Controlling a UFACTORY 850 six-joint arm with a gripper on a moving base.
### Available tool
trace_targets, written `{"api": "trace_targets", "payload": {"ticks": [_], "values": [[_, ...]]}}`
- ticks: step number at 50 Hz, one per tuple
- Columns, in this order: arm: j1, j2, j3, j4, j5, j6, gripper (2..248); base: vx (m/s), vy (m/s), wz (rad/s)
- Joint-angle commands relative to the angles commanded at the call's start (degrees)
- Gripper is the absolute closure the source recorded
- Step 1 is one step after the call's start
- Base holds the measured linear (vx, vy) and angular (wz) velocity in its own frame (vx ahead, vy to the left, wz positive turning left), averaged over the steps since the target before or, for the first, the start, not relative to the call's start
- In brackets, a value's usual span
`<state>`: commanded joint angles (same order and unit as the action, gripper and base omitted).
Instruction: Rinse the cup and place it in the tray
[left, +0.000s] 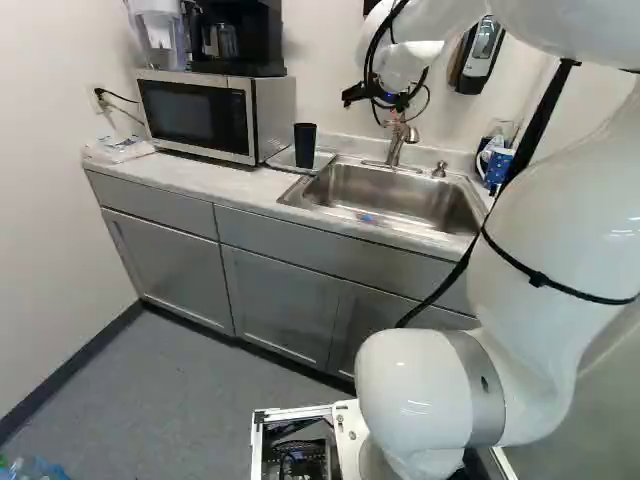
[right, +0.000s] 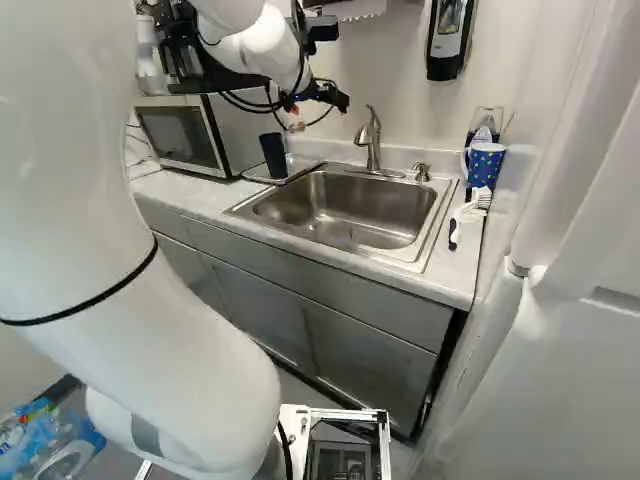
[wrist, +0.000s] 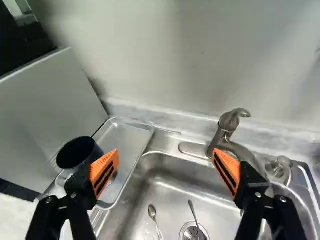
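Hanging over the sink (wrist: 175, 192) with its fingers wide apart, the tool (wrist: 166, 155) held nothing, and its orange pads (wrist: 105, 172) faced each other across empty air. The black cup (wrist: 76, 152) stood upright in the tray (wrist: 131, 140), between the sink and the microwave (left: 200, 115), beyond one finger rather than between the two. Whether it had been rinsed could not be told, and no stream showed at the faucet (wrist: 227, 127). If the rinse was still owed, the step in hand looked like fetching the cup: the tool needed to centre on it, keep clear of the microwave's side, bring a pad to each wall and close gently, since a thin cup might have buckled or tipped. A straight lift would have cleared the tray's rim before any move towards the spout. If the rinse was done, the cup was best left alone and the arm drawn away without brushing it. Two spoons (wrist: 152, 212) lay in the sink, and a blue mug (right: 485, 165) stood farther along the counter (right: 190, 195).
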<state>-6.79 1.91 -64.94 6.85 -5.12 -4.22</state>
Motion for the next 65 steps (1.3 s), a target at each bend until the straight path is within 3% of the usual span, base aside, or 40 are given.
{"api": "trace_targets", "payload": {"ticks": [35, 61, 65], "values": [[-1.11, 6.46, 6.16, 0.00, -14.91, 0.00, 3, 0.000, 0.000, 0.000], [-6.15, 9.85, 9.23, 0.00, -26.28, 0.00, 3, 0.000, 0.000, 0.000], [-7.11, 10.27, 9.60, 0.00, -26.21, 0.00, 3, 0.000, 0.000, 0.000]]}}
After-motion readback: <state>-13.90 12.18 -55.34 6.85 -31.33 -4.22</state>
